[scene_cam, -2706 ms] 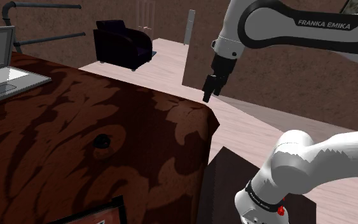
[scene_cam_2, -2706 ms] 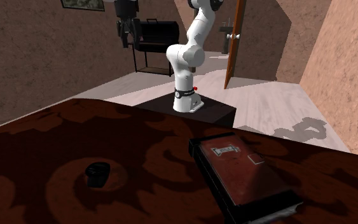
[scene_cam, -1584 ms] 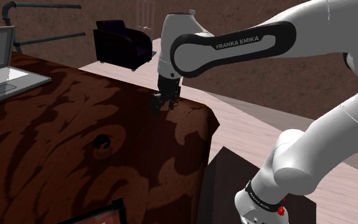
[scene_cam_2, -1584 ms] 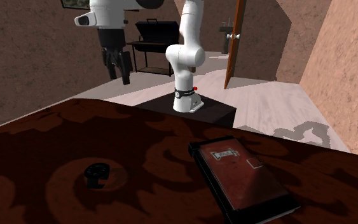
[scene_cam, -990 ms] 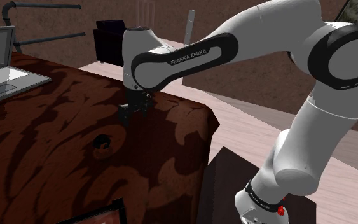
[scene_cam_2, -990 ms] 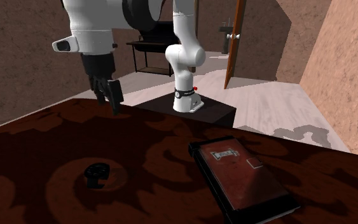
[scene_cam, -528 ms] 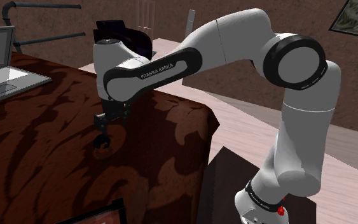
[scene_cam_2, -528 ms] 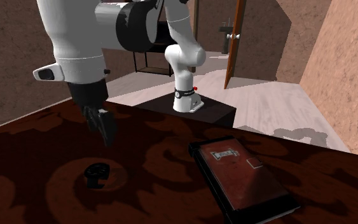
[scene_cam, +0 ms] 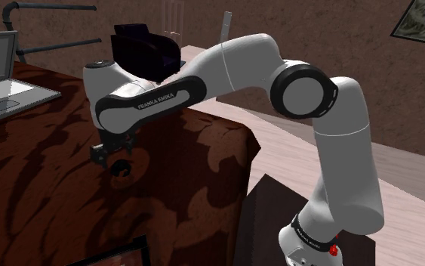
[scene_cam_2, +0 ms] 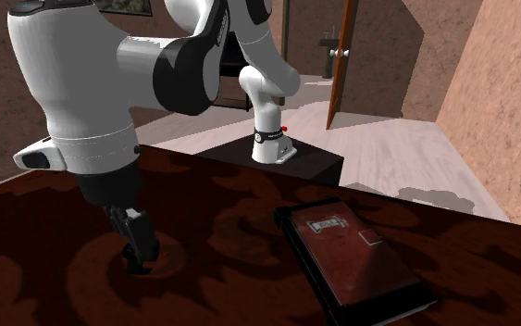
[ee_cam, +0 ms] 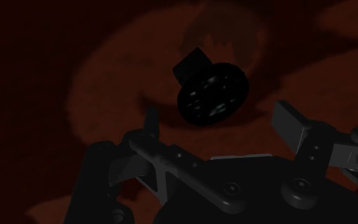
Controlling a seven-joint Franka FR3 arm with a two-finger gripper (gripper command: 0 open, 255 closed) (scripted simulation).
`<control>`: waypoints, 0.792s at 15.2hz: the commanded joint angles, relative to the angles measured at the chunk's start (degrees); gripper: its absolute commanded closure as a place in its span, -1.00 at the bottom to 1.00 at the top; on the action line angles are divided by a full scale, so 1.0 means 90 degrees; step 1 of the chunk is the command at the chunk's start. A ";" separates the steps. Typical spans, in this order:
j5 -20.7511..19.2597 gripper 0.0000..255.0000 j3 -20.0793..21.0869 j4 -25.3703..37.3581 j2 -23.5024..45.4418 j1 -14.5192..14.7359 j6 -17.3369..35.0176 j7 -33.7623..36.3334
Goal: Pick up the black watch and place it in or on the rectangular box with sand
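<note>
Gripper (scene_cam_2: 142,248) down low over table (scene_cam_2: 55,287), tips right at watch (scene_cam_2: 133,267); touching or not, can't tell. Box (scene_cam_2: 355,261) lies flat, well apart, twd the view's right. Stand (scene_cam_2: 316,165) behind table.

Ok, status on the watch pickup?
Tool open, low over the watch, no grip yet. Watch lying on the table. Box apart from it, nothing between them.

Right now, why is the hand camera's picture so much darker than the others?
Wrist view: dim all over; the black watch barely stands out from the dark red table. Shoulder view: well lit, no glare, the gripper low over the watch, likely shading it. Second exterior view: bright, a soft shadow on the pale floor.
</note>
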 commanded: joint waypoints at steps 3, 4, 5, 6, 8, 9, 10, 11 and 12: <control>-0.0057 -1.00 -0.0033 -0.0082 0.0183 0.0026 0.0262 0.0048; -0.0070 -1.00 -0.0041 -0.0103 0.0225 0.0028 0.0324 0.0056; -0.0077 -1.00 -0.0046 -0.0116 0.0249 0.0030 0.0360 0.0060; -0.0077 -1.00 -0.0046 -0.0114 0.0250 0.0030 0.0360 0.0060; -0.0077 -1.00 -0.0046 -0.0114 0.0250 0.0030 0.0360 0.0060; -0.0077 -1.00 -0.0046 -0.0114 0.0250 0.0030 0.0360 0.0060; -0.0077 -1.00 -0.0046 -0.0114 0.0250 0.0030 0.0360 0.0060; -0.0077 -1.00 -0.0046 -0.0114 0.0250 0.0030 0.0360 0.0060; -0.0077 -1.00 -0.0046 -0.0114 0.0250 0.0030 0.0359 0.0060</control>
